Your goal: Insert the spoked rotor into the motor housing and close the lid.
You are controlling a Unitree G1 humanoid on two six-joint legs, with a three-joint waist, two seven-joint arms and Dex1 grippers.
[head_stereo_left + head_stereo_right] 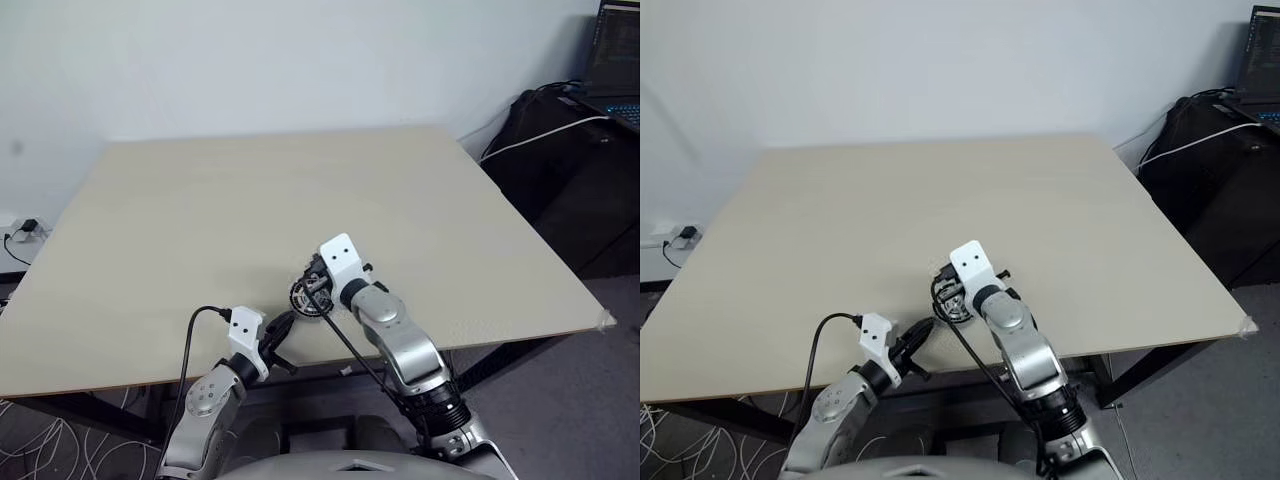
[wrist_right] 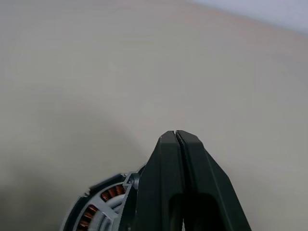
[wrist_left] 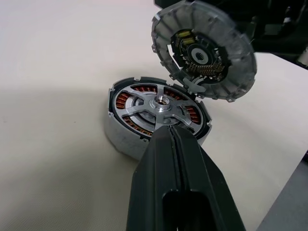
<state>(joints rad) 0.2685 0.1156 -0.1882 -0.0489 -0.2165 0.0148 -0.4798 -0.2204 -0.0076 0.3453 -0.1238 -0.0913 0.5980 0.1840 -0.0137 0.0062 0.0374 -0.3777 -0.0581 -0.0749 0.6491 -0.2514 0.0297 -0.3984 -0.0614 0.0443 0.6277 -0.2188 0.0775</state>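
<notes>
Your right pincer (image 2: 176, 137) is pinched shut, empty, over the motor housing (image 3: 126, 137) on the counter (image 1: 250, 190). The spoked rotor (image 3: 160, 105) is seated; you still must close the upright lid (image 3: 204, 50).

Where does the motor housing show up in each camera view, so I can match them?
Left eye: motor housing, at the table's near edge, beside the right wrist.
Right eye, same place.
Left wrist: centre, rotor seated, lid raised.
Right wrist: lower corner.
Shared landmark: copper windings.
</notes>
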